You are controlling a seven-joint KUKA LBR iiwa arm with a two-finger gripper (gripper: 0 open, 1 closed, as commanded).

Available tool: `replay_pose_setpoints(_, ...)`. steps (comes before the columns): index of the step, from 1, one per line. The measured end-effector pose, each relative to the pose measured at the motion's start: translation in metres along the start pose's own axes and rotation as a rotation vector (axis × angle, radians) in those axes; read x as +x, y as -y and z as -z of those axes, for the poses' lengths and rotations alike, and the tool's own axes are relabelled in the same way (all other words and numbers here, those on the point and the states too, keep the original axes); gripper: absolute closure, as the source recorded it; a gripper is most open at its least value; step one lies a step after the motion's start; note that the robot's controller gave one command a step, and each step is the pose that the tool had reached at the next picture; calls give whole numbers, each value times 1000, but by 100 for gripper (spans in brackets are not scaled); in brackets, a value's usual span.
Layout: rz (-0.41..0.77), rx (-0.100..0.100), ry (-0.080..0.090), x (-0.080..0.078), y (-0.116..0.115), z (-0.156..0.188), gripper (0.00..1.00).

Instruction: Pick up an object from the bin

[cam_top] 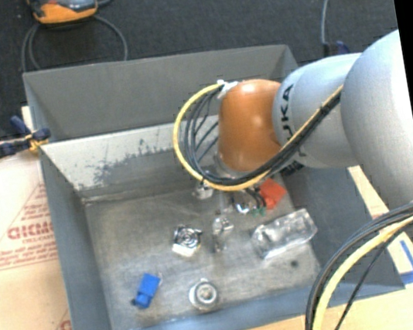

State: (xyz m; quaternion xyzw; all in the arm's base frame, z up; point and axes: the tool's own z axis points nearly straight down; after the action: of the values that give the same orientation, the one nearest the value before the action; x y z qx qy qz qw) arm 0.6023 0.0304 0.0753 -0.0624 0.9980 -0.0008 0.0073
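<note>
I see the robot arm [354,108], large and pale grey, reaching in from the right, with a rounded orange cover [245,125] at its wrist and looped cables beside it. Below it sits the grey metal bin [75,245], with sloping walls and a scuffed floor. The gripper [219,232] hangs under the orange cover, low over the middle of the bin floor. From here I cannot tell whether it is spread or pressed together.

The things nearest it lie on either side. Just to its right is a clear crumpled plastic piece [283,234], the largest loose thing. Just to its left is a small crumpled silver piece [186,240]; I cannot tell whether it touches the gripper. A red-orange object [272,193] lies behind the plastic, partly under the arm. Toward the front wall lie a round silver cap [203,294] and, further left, a small blue block [145,289], both well apart from the gripper.
</note>
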Motion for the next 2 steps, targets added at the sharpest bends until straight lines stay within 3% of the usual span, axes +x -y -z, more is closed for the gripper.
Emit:
replay_pose_setpoints(1,-24,-1,-6,-11,20,4,0)
replay_pose_setpoints(2,211,3,4,-4,-11,1,0)
